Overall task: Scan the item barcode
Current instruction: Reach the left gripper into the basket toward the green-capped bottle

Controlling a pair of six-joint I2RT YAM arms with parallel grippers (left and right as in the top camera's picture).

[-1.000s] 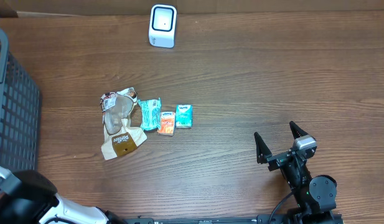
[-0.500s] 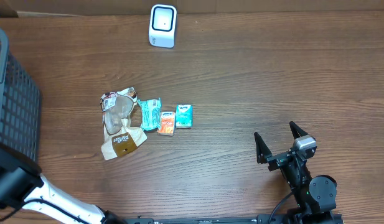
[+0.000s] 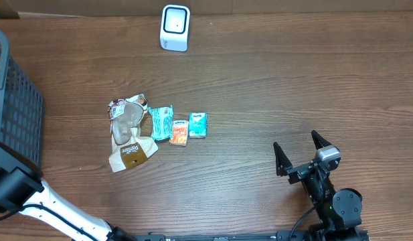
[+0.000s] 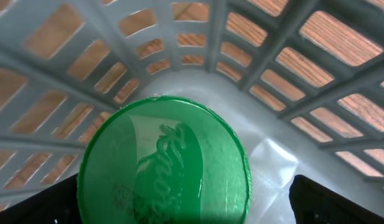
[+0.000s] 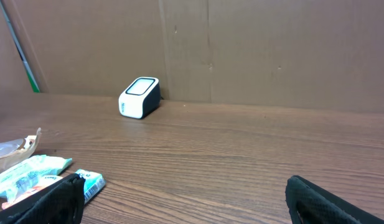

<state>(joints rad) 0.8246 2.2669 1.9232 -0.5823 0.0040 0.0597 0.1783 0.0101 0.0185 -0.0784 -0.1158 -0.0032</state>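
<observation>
Poised with left gripper (image 4: 190, 202) spread wide, empty, over green lid (image 4: 163, 165) in basket (image 4: 276, 158) corner; right gripper (image 3: 297, 144) likewise wide, empty, above surface (image 3: 260, 87). Might snag basket wall or slip off slick lid on closing.

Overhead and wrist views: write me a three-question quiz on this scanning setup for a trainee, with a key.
1. True or false: the right gripper is shut.
2. Pick one. The scanner stands: A) near the far edge of the table; B) between the right gripper's fingers; C) directly beside the right arm's base.
3. Fill in: the left gripper hangs open inside the basket, over a round ___ lid.

Key: 1 false, it is wide open and empty; 2 A; 3 green.
</observation>
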